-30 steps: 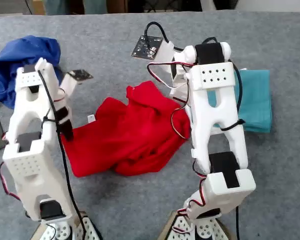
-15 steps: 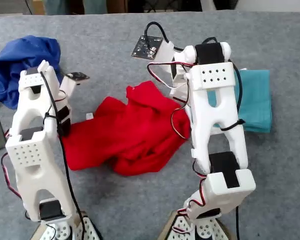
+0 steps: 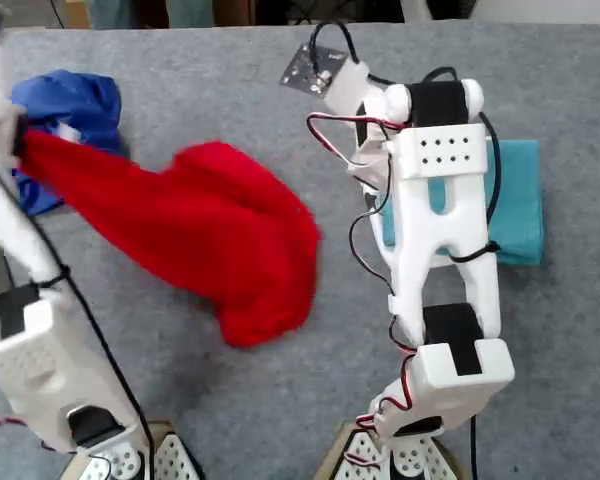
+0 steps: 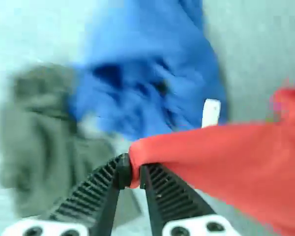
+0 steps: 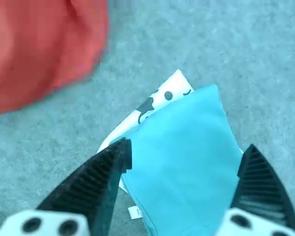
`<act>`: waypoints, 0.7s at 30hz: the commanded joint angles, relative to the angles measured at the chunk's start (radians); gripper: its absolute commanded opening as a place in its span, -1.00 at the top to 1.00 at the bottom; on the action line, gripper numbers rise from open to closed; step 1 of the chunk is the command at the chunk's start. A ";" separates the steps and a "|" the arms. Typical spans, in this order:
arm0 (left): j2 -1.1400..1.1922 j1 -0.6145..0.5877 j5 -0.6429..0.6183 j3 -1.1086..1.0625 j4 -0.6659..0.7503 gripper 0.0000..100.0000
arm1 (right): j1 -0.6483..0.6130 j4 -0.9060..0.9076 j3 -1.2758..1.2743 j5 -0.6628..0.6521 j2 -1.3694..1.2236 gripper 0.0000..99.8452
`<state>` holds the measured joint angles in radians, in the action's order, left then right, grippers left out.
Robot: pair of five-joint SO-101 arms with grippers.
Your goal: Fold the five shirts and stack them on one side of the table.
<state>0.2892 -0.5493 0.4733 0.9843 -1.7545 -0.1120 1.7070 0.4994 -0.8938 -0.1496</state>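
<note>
The red shirt (image 3: pixel 200 230) hangs stretched across the left half of the table, pulled up by one edge toward the far left. My left gripper (image 4: pixel 132 172) is shut on that edge of the red shirt (image 4: pixel 221 157), above the blue shirt (image 4: pixel 152 73) and a grey shirt (image 4: pixel 34 142). In the high view the blue shirt (image 3: pixel 70 110) lies crumpled at the back left. My right gripper (image 5: pixel 179 162) is open over the folded teal shirt (image 5: pixel 187 172), which lies on a white printed shirt (image 5: pixel 157 105). That teal shirt (image 3: pixel 515 200) sits at the right, beside the right arm (image 3: pixel 440 200).
The grey felt table (image 3: pixel 200 70) is bare at the back middle and front middle. Both arm bases (image 3: pixel 400 455) stand at the front edge.
The left arm has swung up and far to the left, lifting the red shirt off the table and stretching it. The right gripper has stayed open and shifted slightly back.
</note>
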 commanded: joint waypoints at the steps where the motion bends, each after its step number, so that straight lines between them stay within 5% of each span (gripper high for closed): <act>1: -0.140 -0.051 -0.025 0.101 -0.005 0.94 | -0.009 -0.018 0.059 0.046 0.008 0.30; 6: -0.218 -0.154 0.014 -0.038 -0.005 0.94 | -0.146 -0.020 0.054 0.163 0.005 0.30; 14: -0.295 -0.375 0.236 -0.619 -0.003 0.94 | -0.522 -0.178 -0.091 0.468 -0.188 0.31; 21: -0.299 -0.466 0.285 -0.989 0.137 0.94 | -0.646 -0.261 -0.028 0.473 -0.507 0.74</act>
<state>0.0437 -0.9851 0.7465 0.1158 -1.6840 -0.7319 1.4676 0.4135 -0.4242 -0.5700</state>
